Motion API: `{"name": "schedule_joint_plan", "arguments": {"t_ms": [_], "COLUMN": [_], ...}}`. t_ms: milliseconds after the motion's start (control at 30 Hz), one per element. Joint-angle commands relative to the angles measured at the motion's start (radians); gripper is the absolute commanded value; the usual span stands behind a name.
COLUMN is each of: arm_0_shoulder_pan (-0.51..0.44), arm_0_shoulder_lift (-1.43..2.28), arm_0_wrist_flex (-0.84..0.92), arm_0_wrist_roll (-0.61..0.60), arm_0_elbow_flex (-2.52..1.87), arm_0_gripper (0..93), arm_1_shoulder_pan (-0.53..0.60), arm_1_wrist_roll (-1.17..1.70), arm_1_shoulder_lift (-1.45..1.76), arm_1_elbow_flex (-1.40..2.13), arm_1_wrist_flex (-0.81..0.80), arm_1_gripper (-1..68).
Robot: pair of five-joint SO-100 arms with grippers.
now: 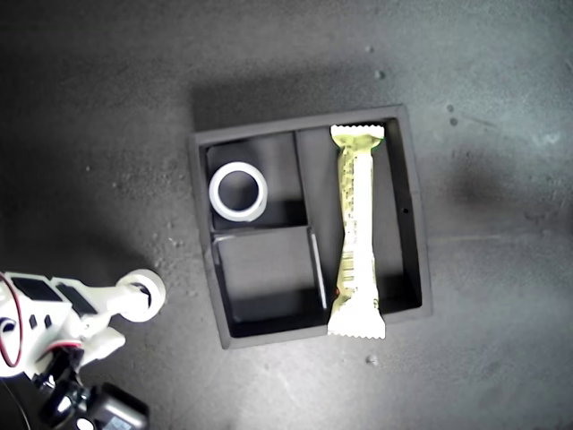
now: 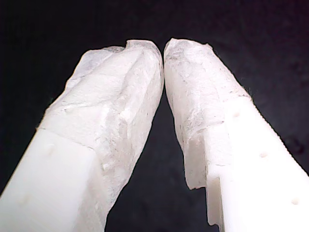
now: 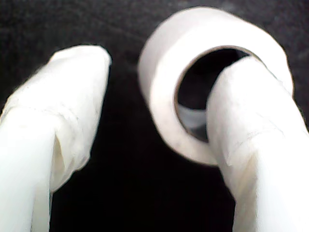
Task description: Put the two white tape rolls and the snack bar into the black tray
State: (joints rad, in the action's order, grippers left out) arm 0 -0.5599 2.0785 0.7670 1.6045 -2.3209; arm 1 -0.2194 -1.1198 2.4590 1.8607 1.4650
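At the exterior view's lower left, my second gripper (image 1: 125,318) reaches in over the dark table (image 1: 98,107). Its jaws stand wide apart, and 1 finger (image 3: 251,125) is threaded through the hole of a white tape roll (image 1: 145,291), but the roll rests on the table rather than being pinched. The other finger (image 3: 63,121) stays clear of the roll in the second wrist view. This roll sits outside the black tray (image 1: 412,215), off its left wall in the exterior view.

Further right, the tray holds the other white tape roll (image 1: 238,192), lying flat in the small compartment at the exterior view's upper left of the tray. The small compartment below it shows only bare black floor. In the long compartment on the exterior view's right lies the snack bar (image 1: 356,231), running the length of the tray, its lower crimped end resting over the tray's near wall.

My first gripper (image 2: 163,48) appears only in the first wrist view: its 2 wrapped fingertips almost meet, nothing between them, over a black background.
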Motion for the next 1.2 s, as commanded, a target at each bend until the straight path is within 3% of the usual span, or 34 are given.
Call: {"name": "schedule_joint_plan", "arguments": {"t_ms": [0,533,800,1167], "arm_0_shoulder_pan": [-0.003,-0.017,0.072,0.235], "arm_0_shoulder_lift": [-0.002,-0.081,-0.367,-0.242], "arm_0_wrist_flex": [-0.028,-0.089,-0.077,0.532], "arm_0_wrist_roll": [0.012,0.058,0.074,-0.150], "arm_0_elbow_flex": [-0.002,-0.032,0.069,0.500], "arm_0_gripper": [15.2,13.5,1.5,0.1], "arm_1_shoulder_pan": [0.006,0.012,0.037,0.044], "arm_1_wrist_roll": [-0.006,-0.017,-0.055,-0.160], "arm_1_shoulder_lift": [0.020,0.020,0.061,0.747], "arm_1_elbow_flex": [-0.003,0.006,0.178,0.933], "arm_1_wrist_flex": [-0.015,-0.020,-0.141,-0.485], "arm_1_gripper": [-0.1,-0.1,-0.1,-0.2]}}
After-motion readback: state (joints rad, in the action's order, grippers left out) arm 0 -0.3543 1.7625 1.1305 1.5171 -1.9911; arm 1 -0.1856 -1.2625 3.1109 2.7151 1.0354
